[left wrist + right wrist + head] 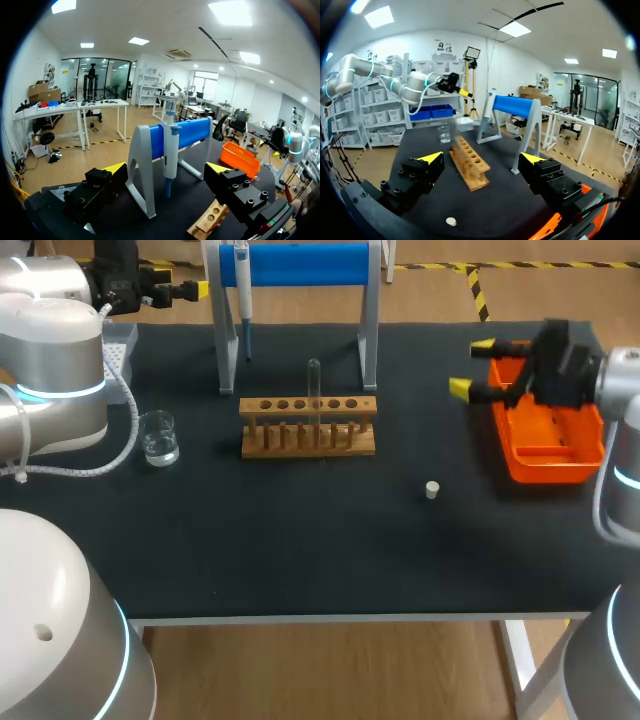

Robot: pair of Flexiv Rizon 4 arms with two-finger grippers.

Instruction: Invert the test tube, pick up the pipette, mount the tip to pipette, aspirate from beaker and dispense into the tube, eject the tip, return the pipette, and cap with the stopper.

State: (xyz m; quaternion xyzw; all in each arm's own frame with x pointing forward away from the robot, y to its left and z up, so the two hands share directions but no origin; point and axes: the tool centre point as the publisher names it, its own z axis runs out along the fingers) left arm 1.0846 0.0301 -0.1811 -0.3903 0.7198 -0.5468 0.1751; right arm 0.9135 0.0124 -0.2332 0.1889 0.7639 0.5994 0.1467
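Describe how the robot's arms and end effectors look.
Both arms are rounded silver-grey tubes with glowing blue rings at the joints: left arm, right arm. A white braided cable loops beside the left one. The left end effector and right end effector are blocky black, each with two yellow-tipped fingers.

The table top is matt black, seemingly cloth. The rack is plain, smooth wood. The tube and beaker are clear glass. The bin is glossy orange plastic, the stand smooth plastic, the stopper matt and pale.
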